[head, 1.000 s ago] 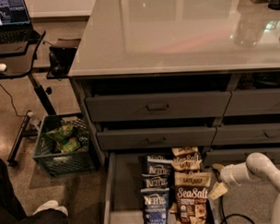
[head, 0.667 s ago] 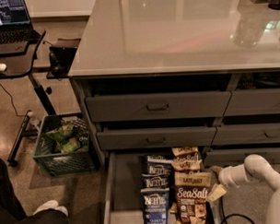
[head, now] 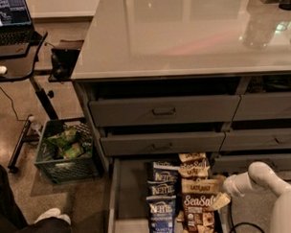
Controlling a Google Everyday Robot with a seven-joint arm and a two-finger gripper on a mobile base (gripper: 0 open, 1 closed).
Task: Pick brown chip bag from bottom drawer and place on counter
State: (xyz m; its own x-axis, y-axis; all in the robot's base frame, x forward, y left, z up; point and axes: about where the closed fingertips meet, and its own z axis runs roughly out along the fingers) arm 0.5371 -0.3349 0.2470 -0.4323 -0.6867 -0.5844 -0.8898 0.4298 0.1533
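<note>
Robot arm [head: 277,190], single, white casing throughout. The gripper [head: 219,201] is showing as a pale cream, wedge-shaped tip, sitting at the right edge of the brown chip bag [head: 196,210] over the bottom drawer [head: 113,201]; directly behind the gripper a short white cylindrical wrist [head: 235,184] is rising to the right; behind that a smooth rounded joint [head: 260,174] is bulging and catching light; furthest from the gripper a broad white link [head: 288,210] is widening; below the gripper a thin black cable [head: 238,226] is looping, its ownership unclear.
</note>
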